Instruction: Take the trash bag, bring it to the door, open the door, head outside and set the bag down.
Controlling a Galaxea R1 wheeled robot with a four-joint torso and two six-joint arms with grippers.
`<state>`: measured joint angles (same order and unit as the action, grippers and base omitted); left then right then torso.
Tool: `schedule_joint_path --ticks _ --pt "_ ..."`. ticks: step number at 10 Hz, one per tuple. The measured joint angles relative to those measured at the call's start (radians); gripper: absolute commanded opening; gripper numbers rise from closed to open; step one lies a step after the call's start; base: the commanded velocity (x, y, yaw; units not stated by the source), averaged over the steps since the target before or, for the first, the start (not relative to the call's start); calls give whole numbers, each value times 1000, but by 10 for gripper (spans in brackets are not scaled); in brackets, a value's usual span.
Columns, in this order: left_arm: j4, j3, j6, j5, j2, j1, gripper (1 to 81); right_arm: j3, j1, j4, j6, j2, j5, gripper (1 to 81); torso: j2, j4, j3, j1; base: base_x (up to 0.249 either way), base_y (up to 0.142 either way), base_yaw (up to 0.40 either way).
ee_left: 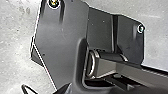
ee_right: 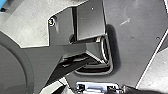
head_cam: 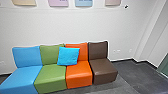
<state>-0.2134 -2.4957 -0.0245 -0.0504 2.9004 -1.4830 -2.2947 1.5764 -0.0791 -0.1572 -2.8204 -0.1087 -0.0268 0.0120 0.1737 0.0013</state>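
A greenish panel (head_cam: pixel 164 68) meets the floor at the right edge of the head view; I cannot tell whether it belongs to a door. The left wrist view has the robot's own dark plate and jointed bar above a pale speckled floor (ee_left: pixel 17 30). Similar robot parts cross the right wrist view, with light floor (ee_right: pixel 32 32) beside them. How either gripper stands, and whether it holds anything, cannot be made out.
A row of blue (head_cam: pixel 22 77), green (head_cam: pixel 51 76), orange (head_cam: pixel 79 75) and brown (head_cam: pixel 104 70) seats lines the white wall (head_cam: pixel 75 27). A bright blue cushion (head_cam: pixel 68 56) leans on the seat backs. Dark floor (head_cam: pixel 140 73) extends to their right.
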Motion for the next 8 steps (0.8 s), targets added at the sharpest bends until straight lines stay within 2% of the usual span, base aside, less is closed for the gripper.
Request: schedule_joint_path --ticks 1,8 --pt "0 0 0 -1 0 0 811 -3 0 0 0 0 0 811 0 0 0 0 114 0 0" --pt "0 1 0 -1 -3 -2 811 -4 0 0 0 0 -3 811 1 0 0 0 0 0 0"
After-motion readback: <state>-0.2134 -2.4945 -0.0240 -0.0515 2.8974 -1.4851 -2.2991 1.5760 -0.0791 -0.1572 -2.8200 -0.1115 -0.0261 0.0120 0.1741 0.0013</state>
